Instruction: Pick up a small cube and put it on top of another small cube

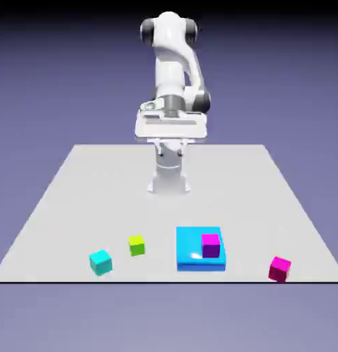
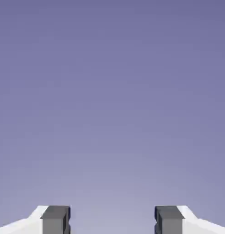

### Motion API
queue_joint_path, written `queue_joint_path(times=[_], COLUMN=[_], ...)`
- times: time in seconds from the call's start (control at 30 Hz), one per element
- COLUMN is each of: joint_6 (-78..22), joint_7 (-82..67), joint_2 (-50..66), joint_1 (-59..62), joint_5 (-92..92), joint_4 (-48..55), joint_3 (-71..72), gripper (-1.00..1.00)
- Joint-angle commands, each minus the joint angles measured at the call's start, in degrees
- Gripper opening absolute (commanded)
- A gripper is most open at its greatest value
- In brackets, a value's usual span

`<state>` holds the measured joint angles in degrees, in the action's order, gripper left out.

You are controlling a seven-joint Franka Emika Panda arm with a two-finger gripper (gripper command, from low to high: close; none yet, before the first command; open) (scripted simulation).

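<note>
up at twelve o'clock the gripper (image 1: 170, 146) hangs high with fingers (image 2: 56, 219) spread wide on nothing, nothing stacked by it yet, and the small yellow-green cube (image 1: 136, 245) waits untouched at seven o'clock beside the cyan cube (image 1: 100, 262).

You can count four small cubes on the table (image 1: 75, 179): one cyan cube (image 1: 100, 262), one lime cube (image 1: 136, 245) and two magenta cubes (image 1: 211, 245) (image 1: 279, 268). There is also one large blue block (image 1: 192, 253), flat and square. One of the magenta cubes sits on this block.
</note>
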<state>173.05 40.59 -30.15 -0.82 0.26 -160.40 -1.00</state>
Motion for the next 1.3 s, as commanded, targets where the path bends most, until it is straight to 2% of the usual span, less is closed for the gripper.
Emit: queue_joint_path(times=[0.0, 0.6, 0.87, 0.9, 1.13, 1.2, 1.27], joint_6=[-0.80, -15.00, -4.40, -4.40, -14.70, -15.00, -19.98], joint_7=[-1.55, -29.26, -32.58, -32.58, -29.36, -29.26, -33.27], joint_2=[2.08, 39.23, 52.04, 52.04, 39.59, 39.23, 36.23], joint_1=[-0.11, -2.03, 6.52, 6.52, -1.79, -2.03, -6.05], joint_5=[0.22, 4.13, 8.55, 8.55, 4.25, 4.13, -0.65], joint_4=[0.50, 9.34, 11.68, 11.68, 9.41, 9.34, 9.88], joint_3=[-0.83, -15.59, -6.08, -6.08, -15.32, -15.59, -12.07], gripper=[0.00, 0.00, 0.00, -1.00, -1.00, -1.00, -1.00])
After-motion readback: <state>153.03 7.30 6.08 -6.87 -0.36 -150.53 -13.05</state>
